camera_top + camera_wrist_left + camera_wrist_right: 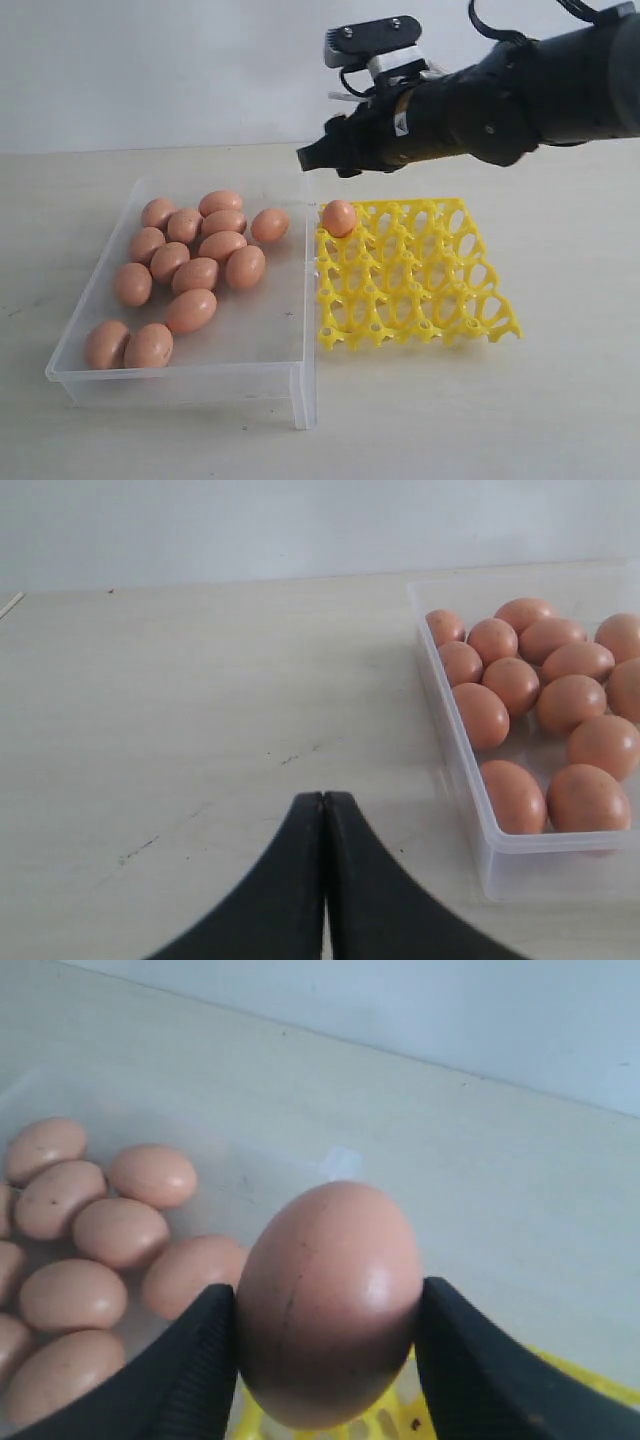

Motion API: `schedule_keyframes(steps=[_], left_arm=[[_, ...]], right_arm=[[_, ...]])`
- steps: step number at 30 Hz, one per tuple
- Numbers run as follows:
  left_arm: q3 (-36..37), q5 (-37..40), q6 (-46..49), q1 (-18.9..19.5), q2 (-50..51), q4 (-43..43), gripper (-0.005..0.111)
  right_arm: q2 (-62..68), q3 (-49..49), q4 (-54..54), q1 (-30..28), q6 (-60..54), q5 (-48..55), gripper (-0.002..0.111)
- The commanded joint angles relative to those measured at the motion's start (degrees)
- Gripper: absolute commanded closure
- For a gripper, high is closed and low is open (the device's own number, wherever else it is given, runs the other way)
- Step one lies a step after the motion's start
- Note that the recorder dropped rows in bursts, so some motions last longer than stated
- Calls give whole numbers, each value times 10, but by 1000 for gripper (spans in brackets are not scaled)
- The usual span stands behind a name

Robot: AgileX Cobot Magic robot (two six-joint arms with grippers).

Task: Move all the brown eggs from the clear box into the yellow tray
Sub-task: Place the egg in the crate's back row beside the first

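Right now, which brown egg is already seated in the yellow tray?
The lone brown egg in the yellow tray's far corner cup beside the clear box. Another brown egg is clamped in the right tool; the rest lie in the box.

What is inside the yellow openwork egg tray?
One brown oval egg sits in the yellow plastic tray, in the corner cup nearest the clear plastic box; the other cups look empty. In the right wrist view, a second egg gripped by the right hand hides most of it.
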Motion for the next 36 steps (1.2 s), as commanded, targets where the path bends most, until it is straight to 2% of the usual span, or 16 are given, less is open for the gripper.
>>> schedule_keyframes(steps=[1,7,13,25,30,36], left_arm=[[-2,-5,0,-3,-1,-2,107],[-2,-5,0,-3,-1,-2,107],[-2,-5,0,-3,-1,-2,107],[-2,-5,0,-3,-1,-2,107],[-2,-5,0,-3,-1,-2,107],[-2,-5,0,-3,-1,-2,107]], right_arm=[[9,51,-48,-44,-8,-118,108],[59,64,-49,-75,-24,-157,108],[100,62,-50,-81,-45,-202,108],[130,45,-46,-82,-95,-194,107],[132,45,-46,-88,-104,-192,95],[133,45,-35,-94,-104,-192,71]])
